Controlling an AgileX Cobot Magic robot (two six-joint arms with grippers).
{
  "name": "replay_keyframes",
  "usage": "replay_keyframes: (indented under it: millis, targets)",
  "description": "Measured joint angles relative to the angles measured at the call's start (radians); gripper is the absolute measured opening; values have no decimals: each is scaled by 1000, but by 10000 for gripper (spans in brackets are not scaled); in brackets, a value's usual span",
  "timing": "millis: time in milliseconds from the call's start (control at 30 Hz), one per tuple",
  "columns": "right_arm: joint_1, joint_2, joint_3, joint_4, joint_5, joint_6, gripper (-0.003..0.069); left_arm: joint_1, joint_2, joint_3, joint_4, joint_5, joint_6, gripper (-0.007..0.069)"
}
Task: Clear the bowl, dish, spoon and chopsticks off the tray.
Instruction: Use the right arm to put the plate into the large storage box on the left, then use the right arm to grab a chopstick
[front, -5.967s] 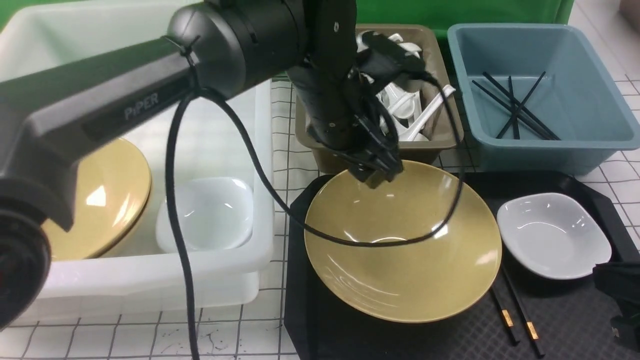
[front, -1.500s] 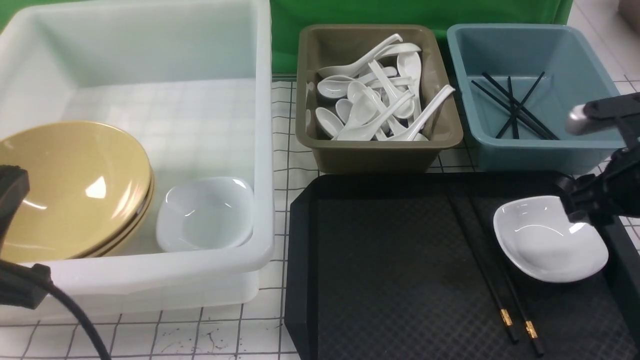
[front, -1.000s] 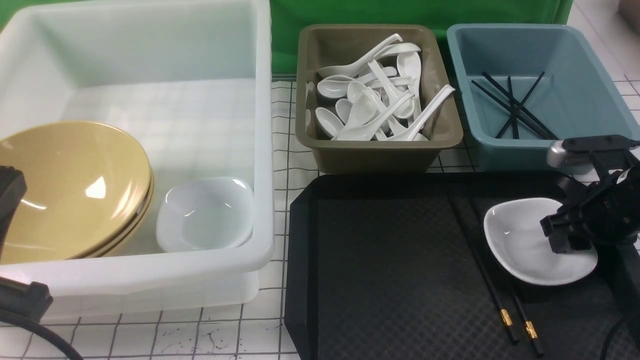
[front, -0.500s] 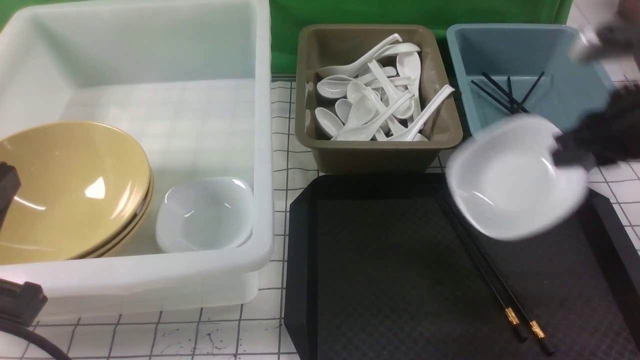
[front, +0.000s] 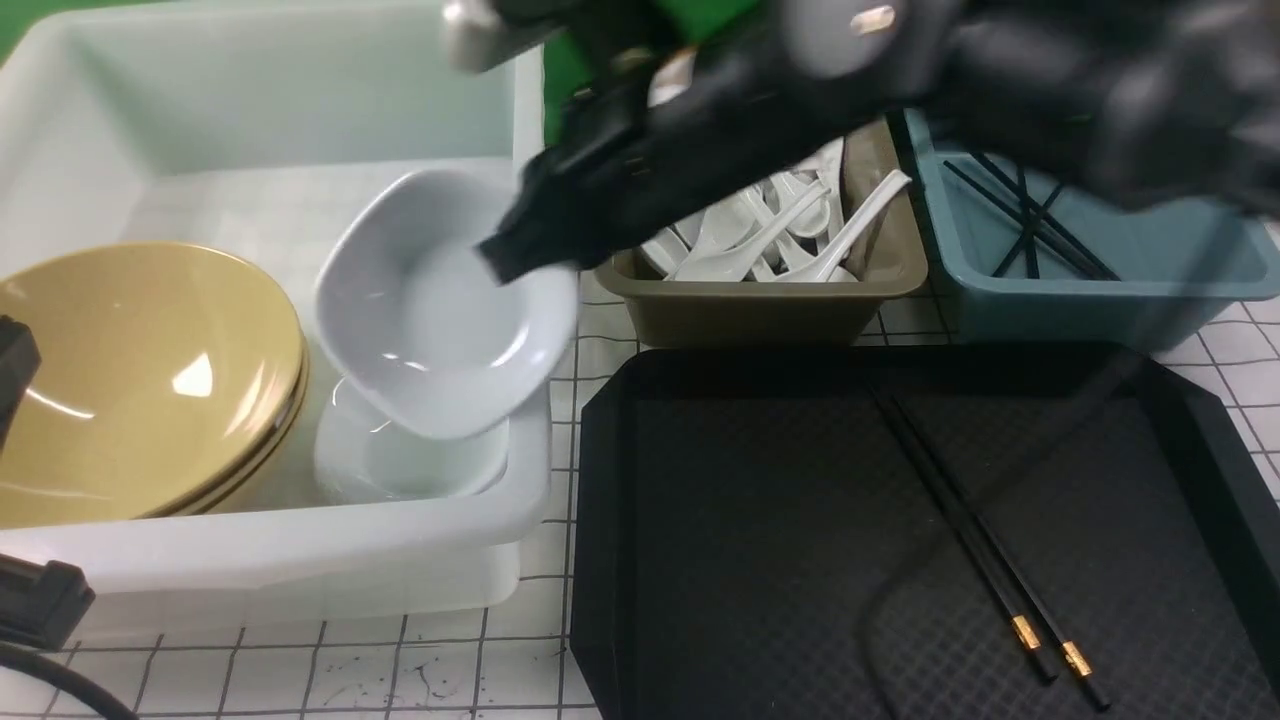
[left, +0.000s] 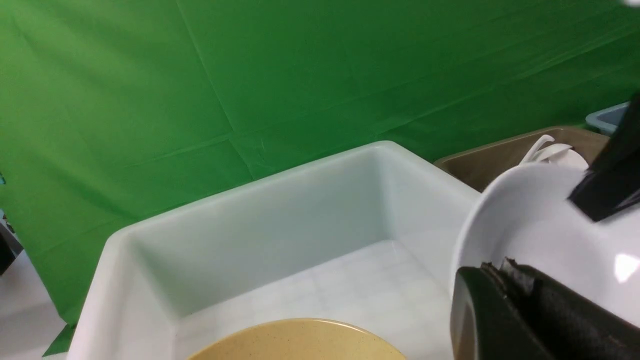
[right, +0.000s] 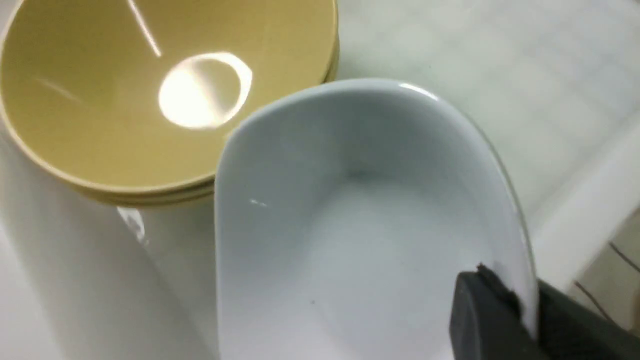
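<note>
- Right end effector (front: 520, 255) pinches the rim of the white dish (front: 430, 320), holding it tilted in the air over the white tub (front: 300, 545), just above another small dish (front: 400, 465).
- Left end effector (left: 500, 272), seen only partly, appears closed on nothing.
- Yellow bowl (front: 140, 380) sits in the tub.
- Black chopsticks (front: 985, 570) lie on the tray (front: 760, 560).

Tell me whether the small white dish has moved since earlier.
Yes. The small glossy white dish went leftward, from the flat black plastic tray to above the big white plastic tub, pinched by the right hand.
</note>
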Motion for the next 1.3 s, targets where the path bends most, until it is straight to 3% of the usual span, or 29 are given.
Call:
replay_keyframes:
  millis: [233,400,667,800,933,1033,1167,1300]
  targets:
    - [7,221,-279,-87,147,202,80,0,0,0,-7,0,0,-6]
    - [13,250,-322,-113,178,285,123,0,0,0,-7,0,0,-6]
    - [21,213,-329,-121,240,285,340,0,0,0,-7,1,-12,-6]
    - [20,136,-328,-189,316,267,377,0,0,0,-7,2,-15,-6]
    - [20,32,-327,-360,462,247,380,0,0,0,-7,4,-19,-6]
    - [-12,-72,-232,-467,519,247,380,0,0,0,-7,5,-31,-6]
    - [-98,-184,-16,-488,519,231,380,0,0,0,-7,5,-55,-6]
    - [-254,-302,403,-470,430,231,380,0,0,0,-7,5,-73,-6]
